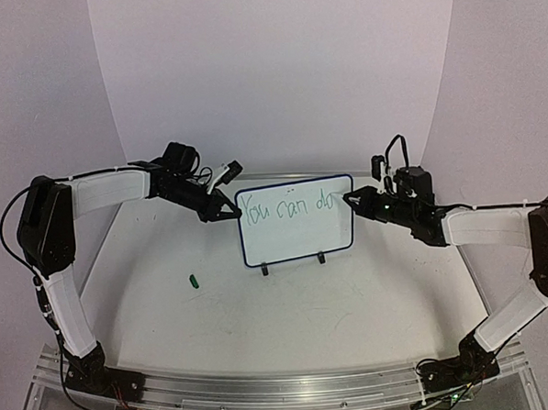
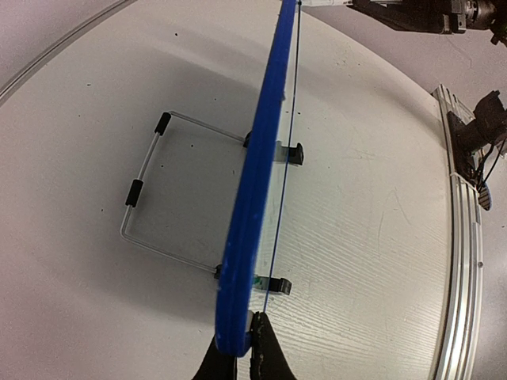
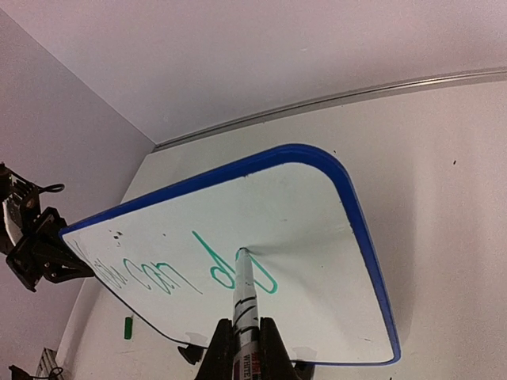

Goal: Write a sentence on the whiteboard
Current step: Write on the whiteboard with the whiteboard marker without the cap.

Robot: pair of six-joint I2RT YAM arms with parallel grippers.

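The whiteboard (image 1: 299, 236) stands upright on the table (image 1: 371, 301) between the two arms, its long axis running from 9 to 3 o'clock in the top view. The left gripper (image 1: 226, 210) is pressed together on the board's blue frame near its upper 9 o'clock corner, pinching the edge. The right gripper (image 3: 244, 336) is clamped around a marker (image 3: 242, 293) whose tip touches the writing face just past the last letter, near the upper 3 o'clock edge. The sentence (image 1: 288, 206) so far reads "You can do" on a single line along the top, and the lower half of the face is bare. From the marker tip, that bare area lies toward 7 to 8 o'clock. Any further word would probably call for the right arm, the only one holding a pen, to travel that way along the long axis while the left steadies the frame. By count there are one board, one marker, three written words, two black clip feet (image 1: 265, 269) under the bottom edge, and one small green cap (image 1: 194, 282). The cap lies on the table at about 8 o'clock from the board, well apart.
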